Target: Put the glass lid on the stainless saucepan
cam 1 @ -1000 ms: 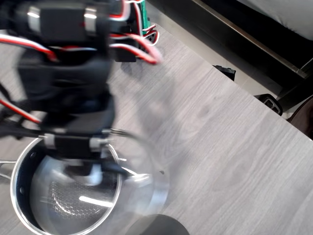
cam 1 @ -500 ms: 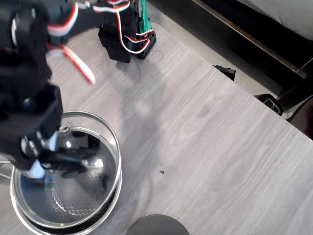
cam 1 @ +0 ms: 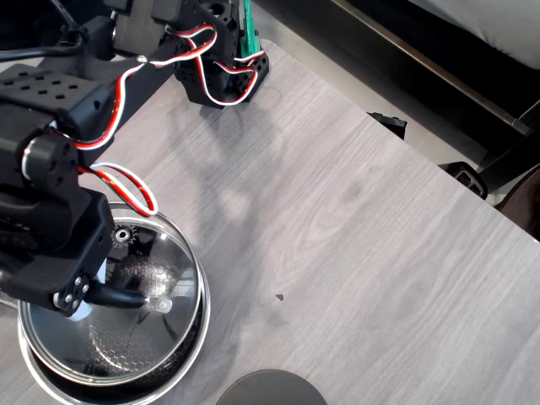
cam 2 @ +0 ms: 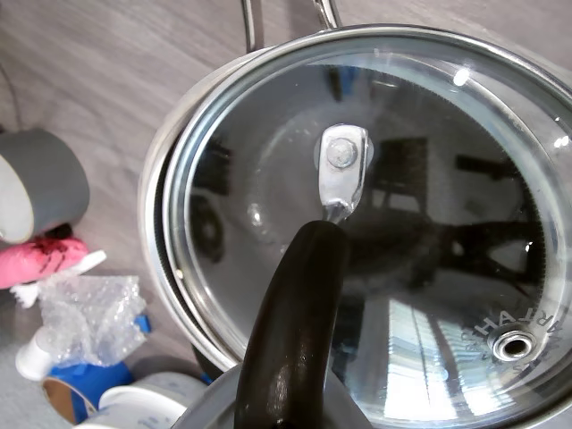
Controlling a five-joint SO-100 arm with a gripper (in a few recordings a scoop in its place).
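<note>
The stainless saucepan stands at the lower left of the overhead view, its dark honeycomb inside showing through the glass. The glass lid lies over it, steel rim slightly off-centre from the saucepan's rim. My gripper hangs over the lid's left part, shut on the black bar handle. In the wrist view the handle runs up from the bottom to a metal mount on the glass lid. The saucepan's rim peeks out on the left, and the steam vent is at the lower right.
A dark grey disc lies at the bottom edge, right of the saucepan. The arm's base stands at the top. The table edge runs diagonally at the right with black clamps. Beside the saucepan are a grey roll, bubble wrap and a pink item.
The lid swung left from overhanging the saucepan's right side to lie nearly centred over it. The arm moved left with it, and the blur has gone.
</note>
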